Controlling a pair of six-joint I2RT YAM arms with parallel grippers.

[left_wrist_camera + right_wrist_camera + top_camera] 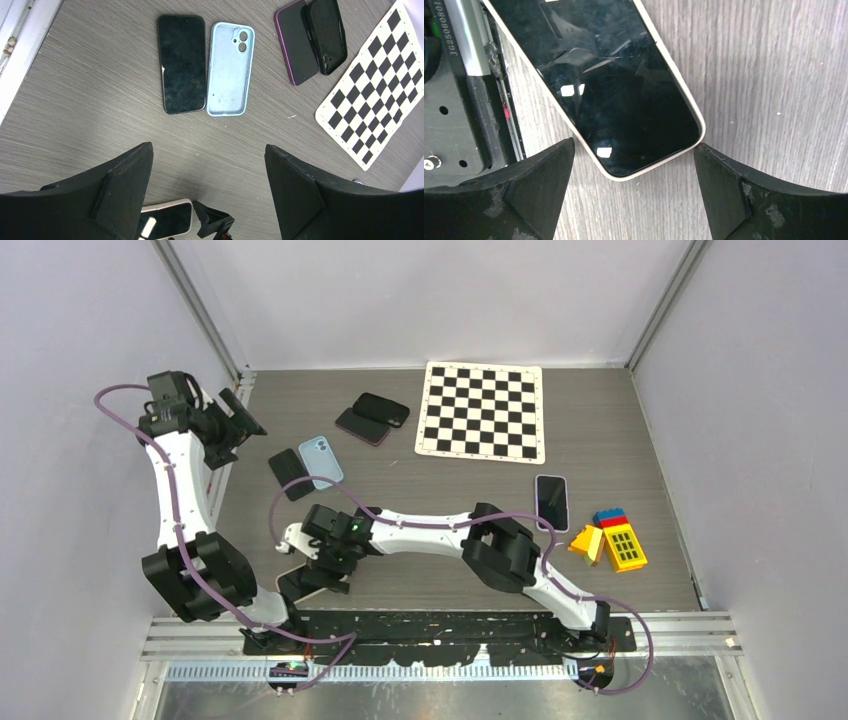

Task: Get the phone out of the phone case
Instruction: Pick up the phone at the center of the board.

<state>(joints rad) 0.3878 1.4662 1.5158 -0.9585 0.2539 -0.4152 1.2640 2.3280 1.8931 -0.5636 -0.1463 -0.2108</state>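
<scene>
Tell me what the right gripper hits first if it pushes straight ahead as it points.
The right gripper, jaws open, points down at the cream-cased phone, whose end lies between them; it would likely meet that first, though depth is unclear.

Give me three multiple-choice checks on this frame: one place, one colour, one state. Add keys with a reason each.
1. The empty light blue case lies:
A) on the checkerboard
B) beside the bare black phone
C) by the toy blocks

2. The case rim on the phone below the right end effector is:
A) purple
B) black
C) cream

3. The right end effector is:
A) open
B) shut on the phone
C) shut on the light blue case

Key:
1 B, the two lie side by side in the left wrist view.
2 C, a pale cream rim edges the dark screen.
3 A, its fingers stand wide apart with the phone's corner between them.
</scene>
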